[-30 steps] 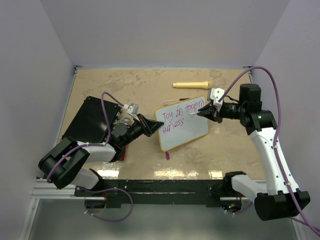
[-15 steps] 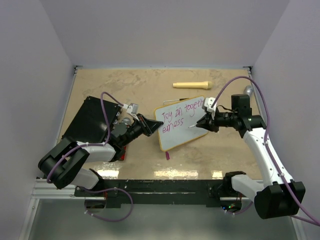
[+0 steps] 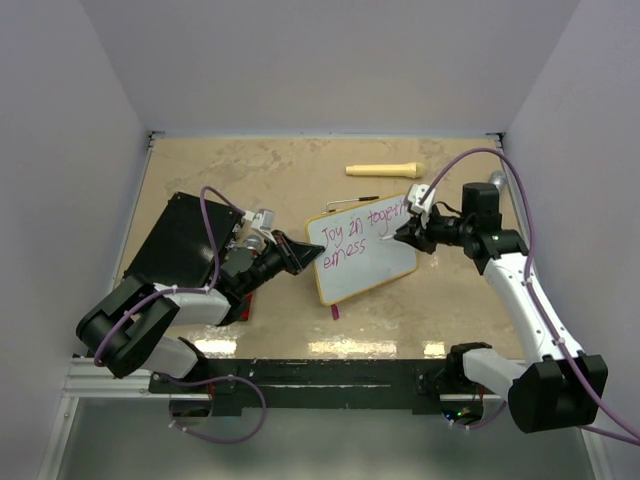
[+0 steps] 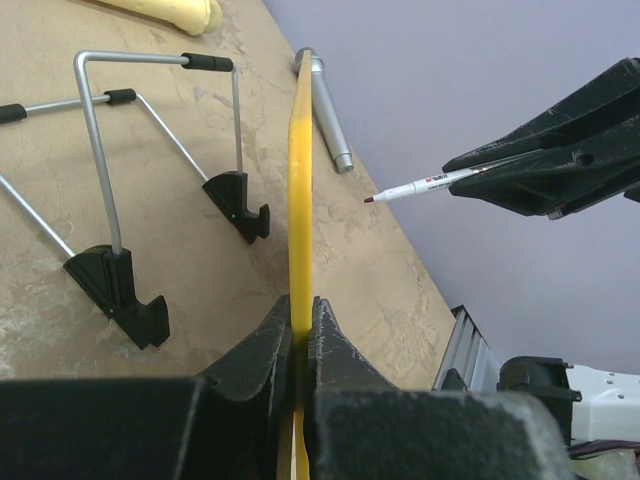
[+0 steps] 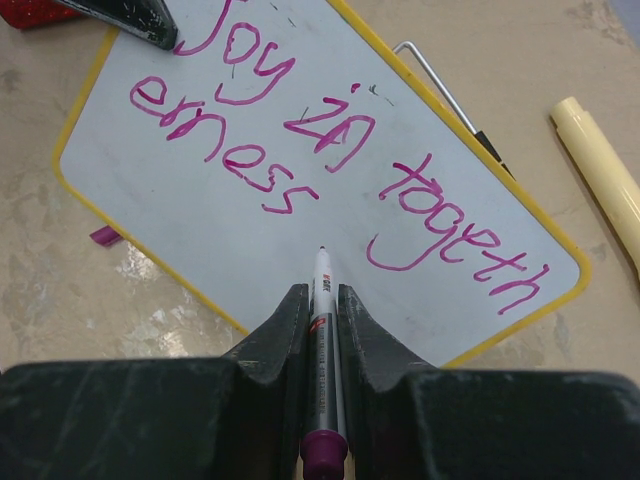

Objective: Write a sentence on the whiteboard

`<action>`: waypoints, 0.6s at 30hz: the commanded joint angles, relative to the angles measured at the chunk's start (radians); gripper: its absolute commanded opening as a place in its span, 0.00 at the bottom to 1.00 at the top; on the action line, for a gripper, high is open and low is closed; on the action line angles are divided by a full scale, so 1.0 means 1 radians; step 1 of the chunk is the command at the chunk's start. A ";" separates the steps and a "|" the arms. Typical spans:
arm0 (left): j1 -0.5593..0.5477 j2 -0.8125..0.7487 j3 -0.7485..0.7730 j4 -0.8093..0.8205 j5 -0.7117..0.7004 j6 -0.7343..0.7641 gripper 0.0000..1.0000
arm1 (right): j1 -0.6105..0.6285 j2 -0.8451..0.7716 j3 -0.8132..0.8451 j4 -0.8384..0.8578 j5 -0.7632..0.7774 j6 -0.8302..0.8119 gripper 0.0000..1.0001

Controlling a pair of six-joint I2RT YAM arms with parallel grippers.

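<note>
The whiteboard stands tilted mid-table, yellow-rimmed; it also shows in the right wrist view. The sentence reads "Joy in togeth / erness" in magenta. My left gripper is shut on the board's left rim, seen edge-on in the left wrist view. My right gripper is shut on a white marker with a magenta end. Its tip hovers just off the board, below "togeth" and right of "erness". The marker also shows in the left wrist view.
A cream cylinder lies at the back. A wire stand with black feet lies behind the board. A black flat case lies at the left. A magenta cap lies in front of the board. A grey rod lies at the far right.
My right gripper with the marker went from the board's top right down to its right middle, then back up a little and left. The board and left gripper held still.
</note>
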 commanded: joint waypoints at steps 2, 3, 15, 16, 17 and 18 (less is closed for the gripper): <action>0.004 -0.017 -0.006 0.100 0.006 -0.011 0.00 | 0.005 0.008 -0.022 0.039 -0.026 0.022 0.00; 0.004 -0.019 -0.008 0.099 0.005 -0.011 0.00 | 0.004 0.013 -0.022 0.035 -0.032 0.024 0.00; 0.002 -0.028 -0.019 0.070 -0.011 -0.020 0.00 | 0.005 -0.007 -0.033 0.016 -0.061 -0.001 0.00; 0.004 -0.029 -0.019 0.067 -0.012 -0.017 0.00 | 0.004 -0.010 -0.030 0.013 -0.067 -0.004 0.00; 0.001 -0.033 -0.017 0.064 -0.015 -0.015 0.00 | 0.004 -0.010 -0.028 0.006 -0.073 -0.011 0.00; 0.000 -0.034 -0.017 0.059 -0.017 -0.015 0.00 | 0.004 -0.012 -0.027 0.004 -0.076 -0.015 0.00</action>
